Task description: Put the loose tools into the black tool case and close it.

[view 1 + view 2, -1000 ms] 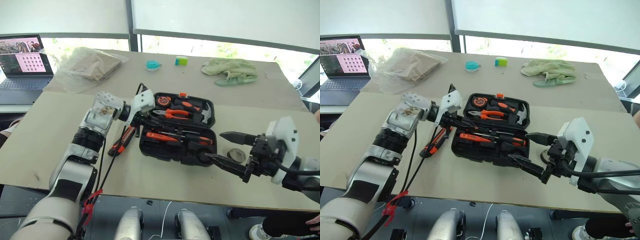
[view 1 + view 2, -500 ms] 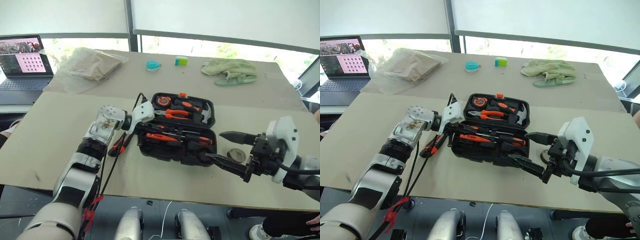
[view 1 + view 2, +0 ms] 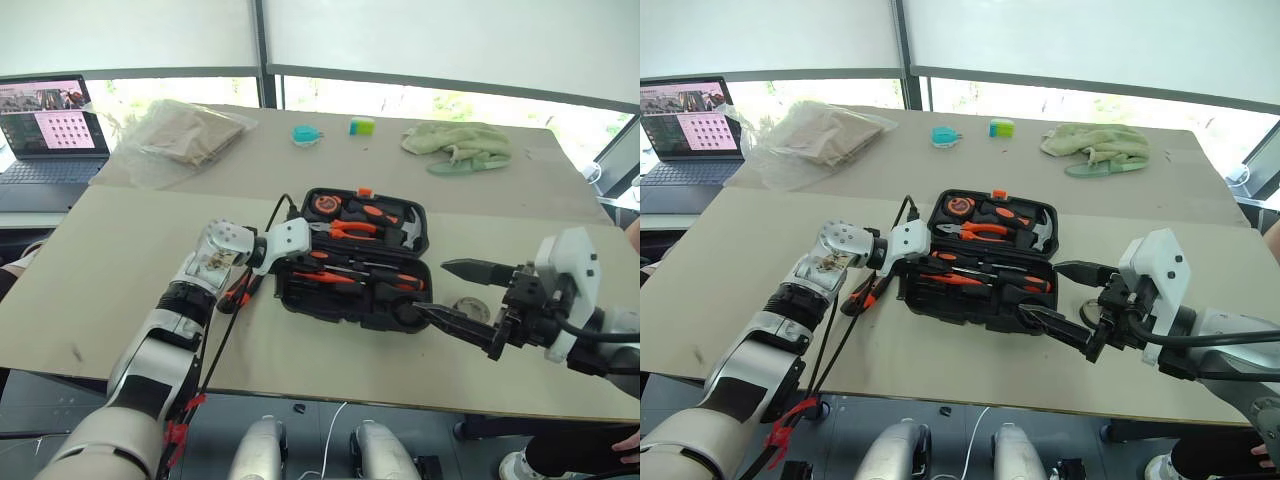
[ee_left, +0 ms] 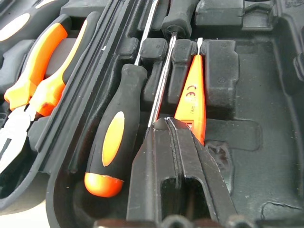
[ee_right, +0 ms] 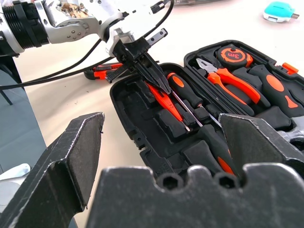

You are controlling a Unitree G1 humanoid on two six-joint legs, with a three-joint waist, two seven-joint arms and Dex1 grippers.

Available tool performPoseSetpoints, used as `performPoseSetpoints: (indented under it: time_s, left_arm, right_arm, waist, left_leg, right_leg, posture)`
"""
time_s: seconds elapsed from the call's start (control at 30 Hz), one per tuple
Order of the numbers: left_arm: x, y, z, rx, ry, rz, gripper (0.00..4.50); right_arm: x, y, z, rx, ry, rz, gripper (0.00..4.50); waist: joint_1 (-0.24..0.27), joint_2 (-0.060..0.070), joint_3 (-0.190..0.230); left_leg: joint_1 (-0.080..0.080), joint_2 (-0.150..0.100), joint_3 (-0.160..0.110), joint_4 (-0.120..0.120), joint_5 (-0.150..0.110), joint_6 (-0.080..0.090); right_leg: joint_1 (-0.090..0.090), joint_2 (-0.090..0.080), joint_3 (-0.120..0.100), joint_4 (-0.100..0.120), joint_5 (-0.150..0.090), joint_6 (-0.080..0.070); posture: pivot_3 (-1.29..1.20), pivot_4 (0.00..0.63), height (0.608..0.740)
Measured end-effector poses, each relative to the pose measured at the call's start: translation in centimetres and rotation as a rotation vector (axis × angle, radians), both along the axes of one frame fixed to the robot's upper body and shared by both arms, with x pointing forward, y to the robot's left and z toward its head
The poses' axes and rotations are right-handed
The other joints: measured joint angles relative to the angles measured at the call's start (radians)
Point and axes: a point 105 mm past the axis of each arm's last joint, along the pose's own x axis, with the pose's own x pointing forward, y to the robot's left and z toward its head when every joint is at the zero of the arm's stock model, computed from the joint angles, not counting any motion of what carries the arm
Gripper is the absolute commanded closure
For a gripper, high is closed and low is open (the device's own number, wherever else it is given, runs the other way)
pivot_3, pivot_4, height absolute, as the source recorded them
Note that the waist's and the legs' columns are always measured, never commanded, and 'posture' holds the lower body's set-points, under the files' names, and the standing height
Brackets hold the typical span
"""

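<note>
beside the pressed-together fingers of the left gripper (image 4: 167,124) runs the thin steel shaft of a screwdriver (image 4: 163,76), whose dark handle lies past the tips; the fingers do not pinch that shaft, they stand shut with no gap. just beside the tips on one side lies the slim orange screwdriver (image 4: 191,95) in its moulded slot, and on the other side the orange-black screwdriver (image 4: 115,137) with its butt end toward the wrist. all three sit in the near half of the black tool case (image 3: 342,303), which lies open on the table (image 3: 90,270). further out, in the far half, rest the pliers (image 4: 38,76) (orange handles, steel nose). outside the case, behind the left fingers, the utility knife (image 3: 860,296) lies on the table. the right gripper (image 3: 462,297) hangs off the case's other end with its fingers spread wide, holding nothing, and the small tape roll (image 3: 470,310) lies beneath them.
</note>
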Motion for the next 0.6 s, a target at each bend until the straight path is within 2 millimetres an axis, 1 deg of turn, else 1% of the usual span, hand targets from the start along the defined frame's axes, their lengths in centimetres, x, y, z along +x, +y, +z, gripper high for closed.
performPoseSetpoints:
  time_s: [0.13, 0.23, 0.37, 0.53, 0.6]
  left_arm:
    - [0.0, 0.0, -0.1, 0.008, -0.011, -0.004, 4.48]
    - [-0.2, 0.1, -0.1, 0.001, -0.011, -0.004, 4.48]
    - [-0.7, 0.0, 0.4, -0.056, 0.013, -0.002, 4.48]
    - [-0.8, -0.2, 2.1, -0.140, 0.004, 0.025, 4.48]
    - [-0.8, 0.1, 1.8, -0.128, 0.000, 0.035, 4.48]
  right_arm:
    - [0.2, 0.3, -0.3, -0.001, 0.011, 0.015, 0.00]
    - [0.6, 0.1, -0.1, -0.002, 0.004, 0.004, 0.00]
    - [0.7, 0.3, -0.6, -0.004, 0.024, 0.018, 0.00]
    - [0.9, 0.4, -0.5, -0.010, 0.017, 0.023, 0.00]
    - [0.9, 0.4, -0.6, -0.011, 0.016, 0.024, 0.00]
  waist:
    - [-0.002, 0.000, -0.002]
    - [-0.003, 0.000, -0.002]
    - [-0.004, 0.000, -0.002]
    - [-0.003, 0.000, -0.002]
    - [-0.003, 0.000, -0.002]
  left_leg:
    - [0.001, 0.000, 0.000, 0.000, 0.000, 0.000]
    - [0.001, 0.000, 0.000, -0.001, 0.000, 0.000]
    - [0.000, 0.000, 0.000, -0.001, 0.000, 0.000]
    - [-0.001, 0.000, 0.000, -0.001, 0.000, 0.000]
    - [0.000, 0.000, 0.000, -0.001, 0.000, 0.000]
  right_leg:
    - [0.001, 0.000, 0.000, 0.000, 0.000, 0.000]
    - [0.001, 0.000, 0.000, 0.000, 0.000, 0.000]
    - [-0.001, 0.000, 0.000, 0.000, 0.000, 0.000]
    - [-0.001, 0.000, 0.000, 0.000, 0.000, 0.000]
    - [-0.001, 0.000, 0.000, 0.000, 0.000, 0.000]
  posture:
    - [0.00, 0.150, 0.740]
    - [0.00, 0.150, 0.740]
    - [0.00, 0.150, 0.740]
    - [0.00, 0.150, 0.740]
    - [0.00, 0.150, 0.740]
